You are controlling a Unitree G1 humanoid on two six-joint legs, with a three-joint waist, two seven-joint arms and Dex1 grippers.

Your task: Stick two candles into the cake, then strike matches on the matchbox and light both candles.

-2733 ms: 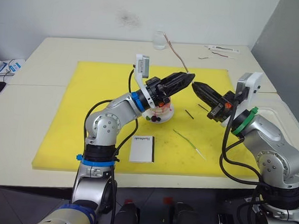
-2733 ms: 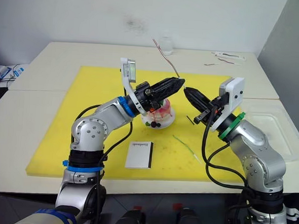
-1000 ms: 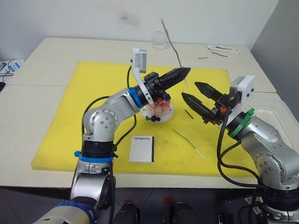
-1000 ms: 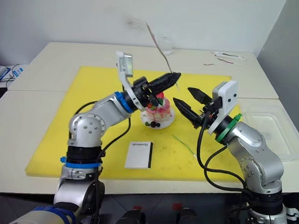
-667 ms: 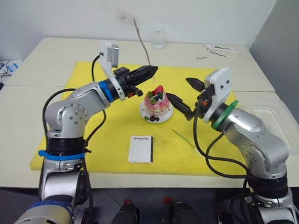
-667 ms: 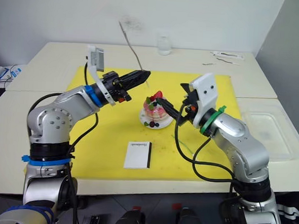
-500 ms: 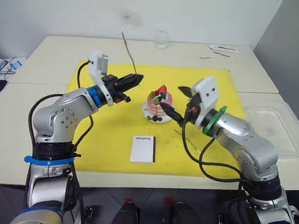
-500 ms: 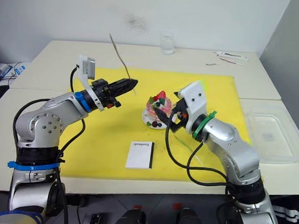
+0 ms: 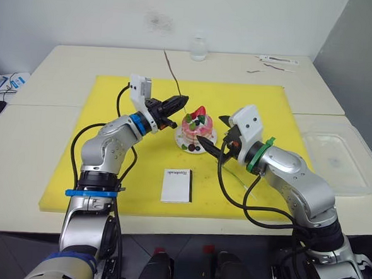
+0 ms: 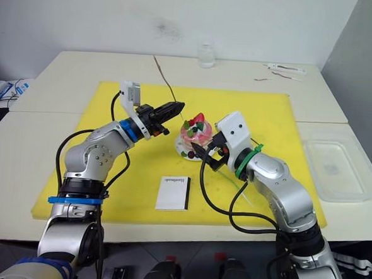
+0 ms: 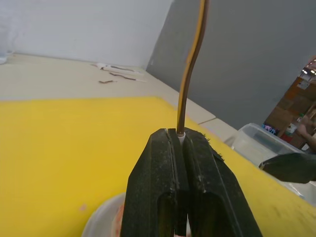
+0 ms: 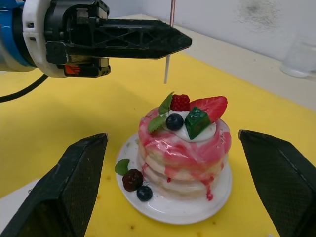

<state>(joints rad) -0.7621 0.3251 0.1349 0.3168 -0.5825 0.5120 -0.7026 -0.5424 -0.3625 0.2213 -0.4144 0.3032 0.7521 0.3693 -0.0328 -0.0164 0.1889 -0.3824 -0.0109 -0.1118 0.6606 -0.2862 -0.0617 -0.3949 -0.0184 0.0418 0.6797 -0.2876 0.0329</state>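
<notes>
Head stereo pair high above the cake (image 9: 197,126); right wrist camera close, level with it; left one looking along the held stick.

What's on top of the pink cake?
On the cake sit a strawberry slice, a raspberry, a blueberry, a green cube, leaves and white cream. No candle stands in it yet. Its inside is hidden.

wall (image 9: 86,10): white (smudged near the top) | tables (image 9: 64,59): cream, pushed together | mat (image 9: 100,147): yellow foam, laid across them
</notes>
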